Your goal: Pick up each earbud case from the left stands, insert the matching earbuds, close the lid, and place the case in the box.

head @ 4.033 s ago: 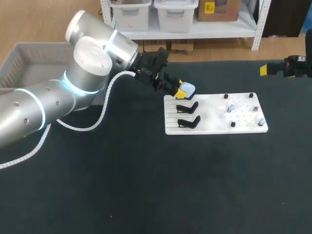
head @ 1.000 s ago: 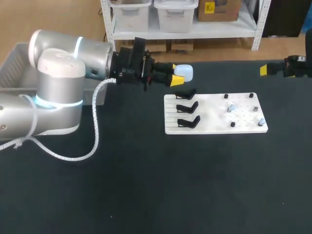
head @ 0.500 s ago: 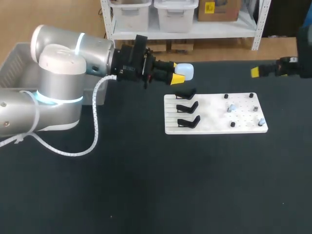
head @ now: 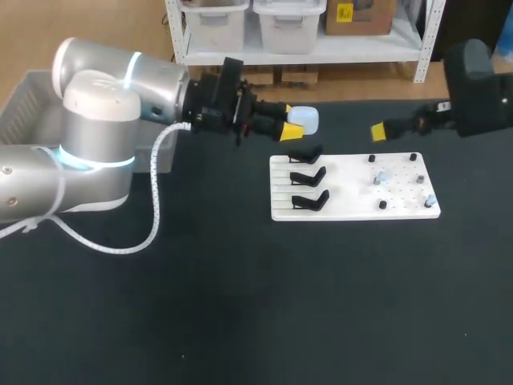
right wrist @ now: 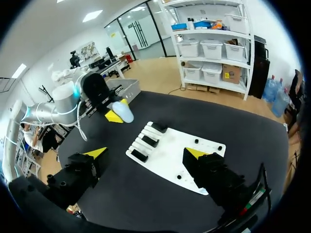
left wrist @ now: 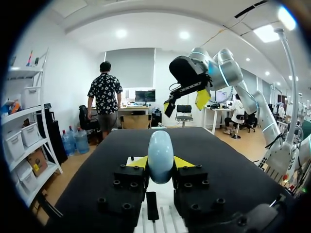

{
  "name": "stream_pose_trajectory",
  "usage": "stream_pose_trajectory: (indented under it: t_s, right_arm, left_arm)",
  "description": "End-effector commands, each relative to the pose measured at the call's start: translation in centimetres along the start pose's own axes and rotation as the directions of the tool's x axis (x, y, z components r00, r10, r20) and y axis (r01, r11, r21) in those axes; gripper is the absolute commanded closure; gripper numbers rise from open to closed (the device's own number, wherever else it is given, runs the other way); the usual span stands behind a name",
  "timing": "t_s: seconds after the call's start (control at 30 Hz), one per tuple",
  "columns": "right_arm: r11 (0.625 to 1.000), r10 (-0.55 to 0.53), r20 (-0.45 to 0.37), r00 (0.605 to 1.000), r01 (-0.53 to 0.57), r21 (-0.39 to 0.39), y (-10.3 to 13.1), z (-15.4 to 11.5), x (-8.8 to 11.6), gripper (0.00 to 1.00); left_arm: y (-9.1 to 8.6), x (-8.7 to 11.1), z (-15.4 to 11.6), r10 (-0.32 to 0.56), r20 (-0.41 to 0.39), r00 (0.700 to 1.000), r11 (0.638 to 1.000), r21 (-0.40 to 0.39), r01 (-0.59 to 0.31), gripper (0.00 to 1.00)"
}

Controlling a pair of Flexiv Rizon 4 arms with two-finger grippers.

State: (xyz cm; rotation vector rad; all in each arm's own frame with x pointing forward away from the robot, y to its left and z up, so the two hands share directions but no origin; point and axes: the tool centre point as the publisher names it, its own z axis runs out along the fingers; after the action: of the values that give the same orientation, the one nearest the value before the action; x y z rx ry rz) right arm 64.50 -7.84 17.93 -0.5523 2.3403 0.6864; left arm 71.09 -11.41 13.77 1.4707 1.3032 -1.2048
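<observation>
Standing by the table, I am watching the left gripper (head: 291,120) holding the earbud case (head: 303,119) up in the air, just past the far corner of the white board (head: 353,204) and above the black stands (head: 307,178). In the left wrist view its yellow fingertips (left wrist: 138,162) are pressing on the case from both sides, only as far apart as the case is wide, with the rounded end poking out ahead of them.

The case is looking small, pale blue and glossy. I am judging it light and hard-shelled, but slippery on those curved faces, so a squeeze across the broad sides, clear of the lid, is seeming the safest hold. Where the lid seam runs I cannot tell.

The right gripper (right wrist: 146,154) is hanging over the far edge of the board, fingers spread wide with nothing between them. The earbuds (head: 381,177) are sitting on the board's right half, not yet in the case. The grey box (head: 32,104) is waiting at the table's far left, well apart from the case.
</observation>
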Motion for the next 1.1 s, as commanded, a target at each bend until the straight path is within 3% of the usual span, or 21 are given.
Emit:
stream_pose_trajectory:
  t_s: [0.03,0.47,1.1]
  right_arm:
    - [1.0,-0.009,-0.022,1.0,0.01,0.027,1.3,0.6,-0.2,0.0]
    - [0.999,-0.037,-0.056,0.998,0.038,0.032,2.7,3.1,-0.6,0.0]
    - [0.999,0.04,-0.114,0.993,-0.042,-0.016,2.4,8.2,-4.0,0.0]
  left_arm:
    - [0.6,0.2,0.3,-0.005,0.003,1.0,1.0,-0.003,0.005,1.0]
    - [0.7,0.3,0.6,-0.005,0.003,1.0,0.998,-0.065,0.005,1.0]
    - [0.6,0.2,0.7,-0.003,0.004,1.0,0.997,-0.075,0.003,1.0]
